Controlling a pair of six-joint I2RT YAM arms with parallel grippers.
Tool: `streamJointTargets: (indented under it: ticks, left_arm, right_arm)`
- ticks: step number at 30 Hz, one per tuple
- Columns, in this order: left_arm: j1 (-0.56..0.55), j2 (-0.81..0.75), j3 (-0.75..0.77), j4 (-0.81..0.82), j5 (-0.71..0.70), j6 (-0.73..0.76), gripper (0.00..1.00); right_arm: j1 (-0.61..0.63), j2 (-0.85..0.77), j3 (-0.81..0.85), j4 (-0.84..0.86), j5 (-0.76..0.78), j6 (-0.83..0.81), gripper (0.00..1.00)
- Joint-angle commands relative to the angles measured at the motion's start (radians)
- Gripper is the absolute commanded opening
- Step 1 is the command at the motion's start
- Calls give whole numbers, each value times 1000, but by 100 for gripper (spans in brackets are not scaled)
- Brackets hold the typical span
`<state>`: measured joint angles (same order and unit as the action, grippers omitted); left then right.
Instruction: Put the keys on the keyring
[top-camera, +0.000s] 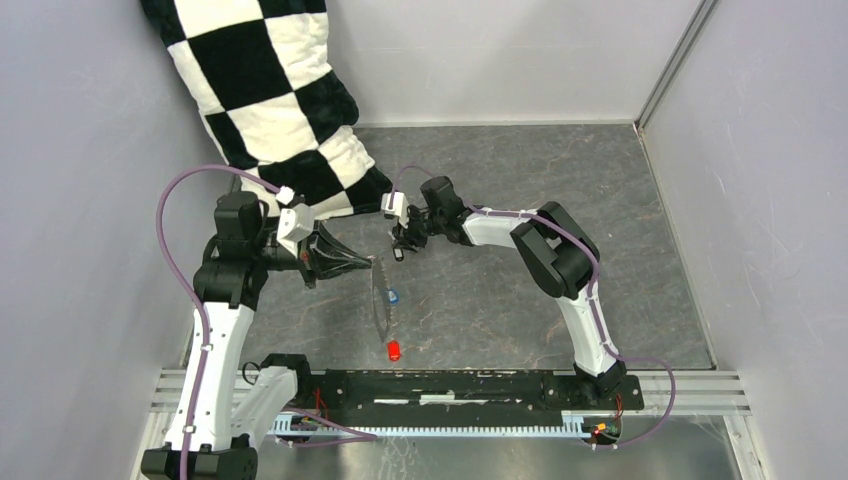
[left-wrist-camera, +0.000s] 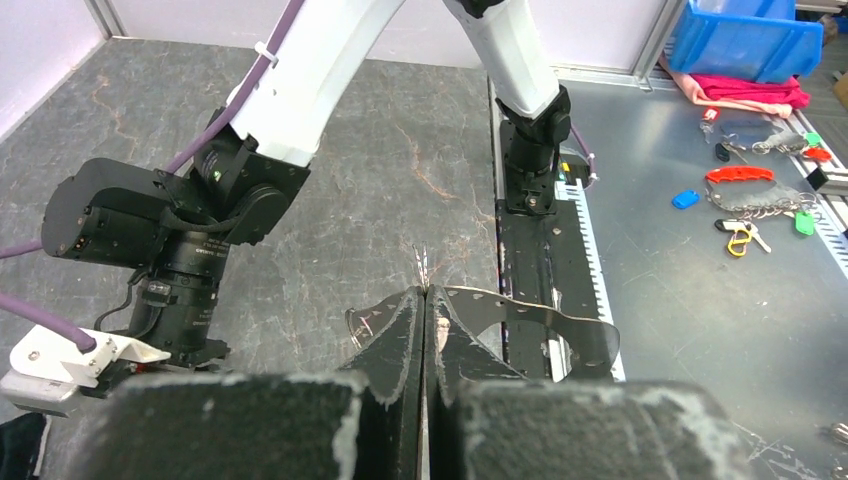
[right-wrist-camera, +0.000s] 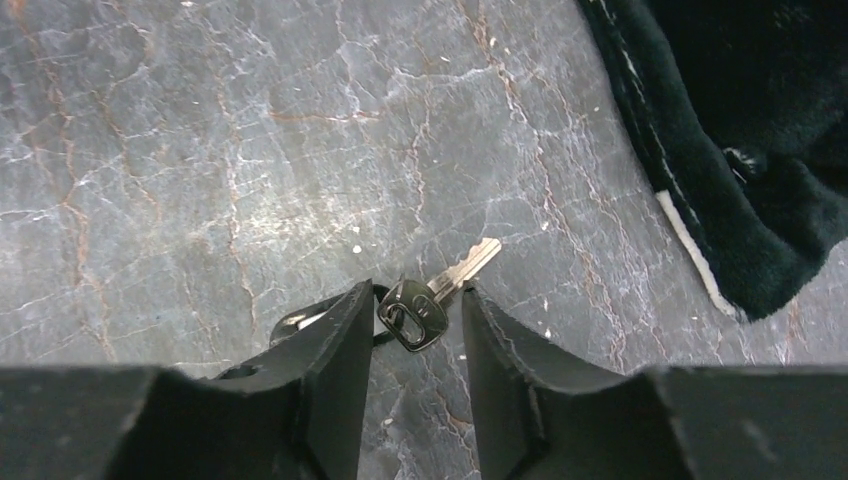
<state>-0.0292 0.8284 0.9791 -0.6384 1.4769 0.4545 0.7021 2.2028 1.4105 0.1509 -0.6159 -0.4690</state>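
The black rail (top-camera: 450, 385) that carries both arm bases lies nearest, along the edge of the grey marbled surface (top-camera: 500, 290). Just beyond it the red key (top-camera: 394, 350) rests alone on the surface, close to the near end of the keyring (top-camera: 379, 300). The keyring stands on edge, seen as a thin sliver running away from the rail. The blue key (top-camera: 393, 296) sits right beside its middle, on the right. Whether it is threaded on the wire cannot be told.

The left claw (top-camera: 366, 262) pinches the far end of the keyring, its fingers pressed tight together with the wire sticking out between the tips. A little farther on, the right claw (right-wrist-camera: 415, 290) points down with its fingers apart. They straddle the dark key (right-wrist-camera: 412, 315), which lies flat on the surface with its silver blade pointing away. Neither finger visibly presses it. Beyond both claws a black-and-white checkered cushion (top-camera: 270, 90) lies at the back left.
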Motion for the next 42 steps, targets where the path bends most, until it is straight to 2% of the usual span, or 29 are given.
streamJointTargets:
  ticks: [1,11,18,22,26,31,33,37,42]
  left_arm:
    - [3,-14,31,-13,52,42,2]
    - [2,-19,30,-57,71,74,2]
    - [0,-25,23,-98,68,113,2]
    - [-4,-32,17,-107,71,122,2]
    - [-15,-43,11,-115,109,123,2]
    - [-32,-87,-17,-105,150,130,2]
    - [-45,-114,-38,-79,158,129,2]
    - [-92,-167,-76,9,158,116,2]
    - [-135,-162,-67,33,158,137,2]
  right_arm:
    - [-1,7,35,49,49,16,41]
    - [-6,6,33,73,36,37,17]
    - [-18,-82,-22,90,3,34,3]
    - [-18,-258,-161,107,4,19,1]
    - [-11,-546,-391,155,-12,9,1]
    - [36,-896,-567,99,-8,-84,1]
    - [68,-993,-578,46,-7,-134,1]
    - [149,-1103,-503,-179,7,-262,1]
    - [261,-1160,-450,-285,8,-364,1]
